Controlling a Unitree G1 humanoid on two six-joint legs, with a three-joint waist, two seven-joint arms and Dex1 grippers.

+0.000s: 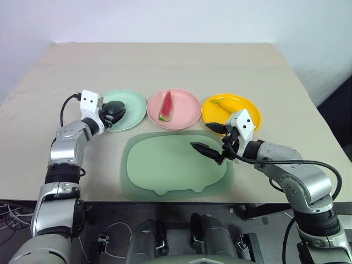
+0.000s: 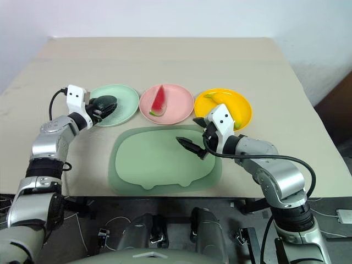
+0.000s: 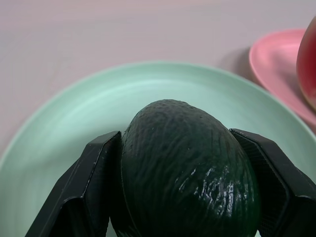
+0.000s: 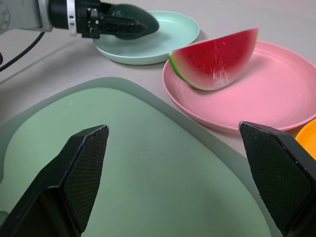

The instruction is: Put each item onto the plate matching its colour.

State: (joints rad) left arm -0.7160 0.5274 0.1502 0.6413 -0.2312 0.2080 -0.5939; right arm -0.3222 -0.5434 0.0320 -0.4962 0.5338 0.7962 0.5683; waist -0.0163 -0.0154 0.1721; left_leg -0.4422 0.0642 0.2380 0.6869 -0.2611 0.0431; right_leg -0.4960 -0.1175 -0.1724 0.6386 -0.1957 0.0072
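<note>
Left wrist view: gripper [image 3: 185, 197] fingers hide avocado [image 3: 185, 168] sides, base cut off.

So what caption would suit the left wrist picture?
Left gripper clasping the avocado over the green plate, pink plate beside.

Left arm: stretched forward; left gripper [image 1: 114, 112] clamped on the dark green avocado [image 3: 185, 168]
Right arm: bent inward; right gripper [image 1: 211, 138] level, fingers spread wide, empty
</note>
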